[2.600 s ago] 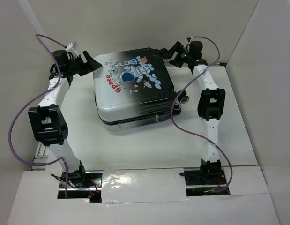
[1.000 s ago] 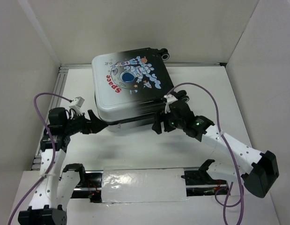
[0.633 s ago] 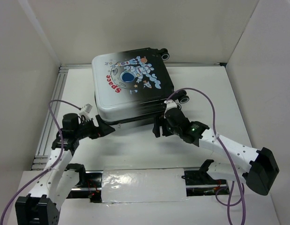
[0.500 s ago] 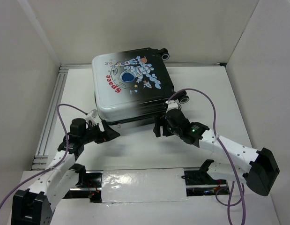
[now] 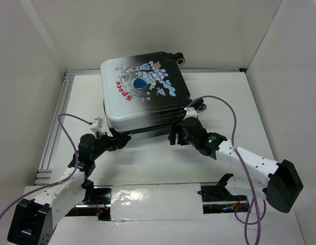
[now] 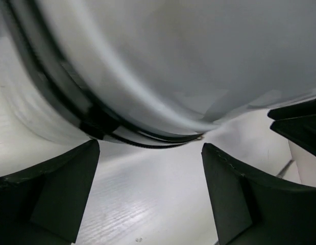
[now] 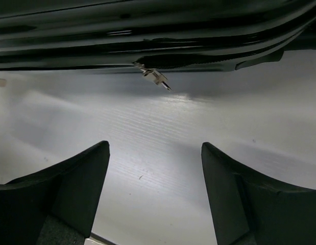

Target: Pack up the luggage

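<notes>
**At the closed case's near seam**

My left gripper (image 5: 121,139), spread wide and empty, faces the near-left corner of the luggage (image 5: 145,97), which lies flat and closed on the surface (image 5: 147,163). My right gripper (image 5: 173,137), jaws also parted and empty, looks at the zipper pull (image 7: 155,76) under the near edge. I judge unzipping comes first: pinch that small tab squarely, not the shell.

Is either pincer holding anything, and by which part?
Nothing is held. The left pincer and right pincer are open and empty beside the suitcase.
</notes>
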